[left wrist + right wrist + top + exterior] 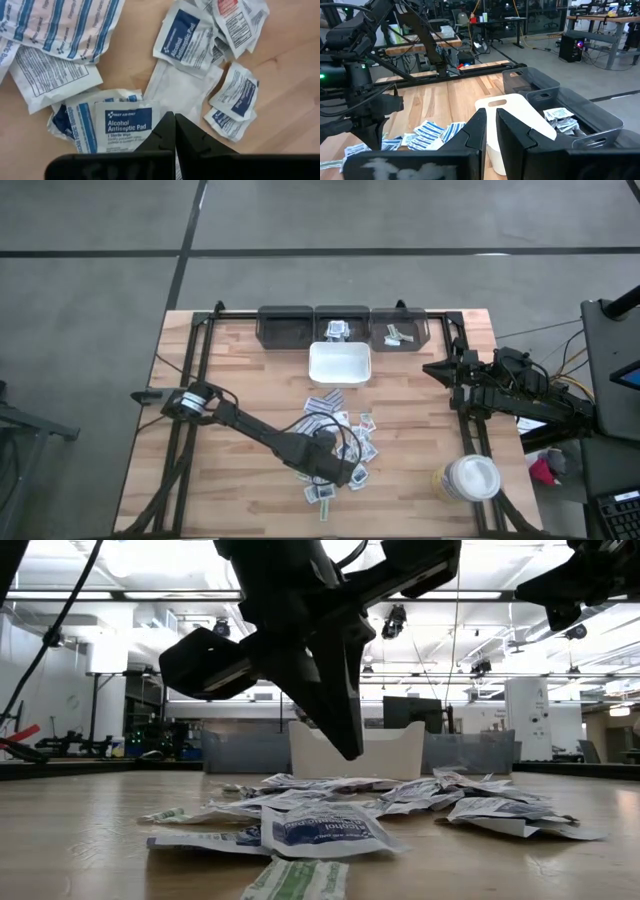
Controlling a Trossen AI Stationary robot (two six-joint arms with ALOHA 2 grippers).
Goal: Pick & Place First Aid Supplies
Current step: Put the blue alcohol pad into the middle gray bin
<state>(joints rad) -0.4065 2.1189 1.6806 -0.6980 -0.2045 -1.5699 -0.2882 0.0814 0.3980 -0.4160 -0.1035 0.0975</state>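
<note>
The first aid supplies (338,432) lie as a loose pile of small flat packets on the wooden table, in front of the white tray (340,363). In the left wrist view they show as alcohol pad packets (122,125) and blue-striped ones (60,25). My left gripper (338,470) hangs shut over the pile's near part, pointing steeply down. In the low view its fingertips (348,750) stand clear above the packets (320,825). My right gripper (430,368) waits at the table's right side, its fingers nearly together with nothing between them (491,114).
Three dark bins (285,327) line the far edge; the middle bin (342,327) and the right bin (398,332) hold a few packets. A round white-lidded jar (470,478) stands at the near right. Bare wood lies left of the pile.
</note>
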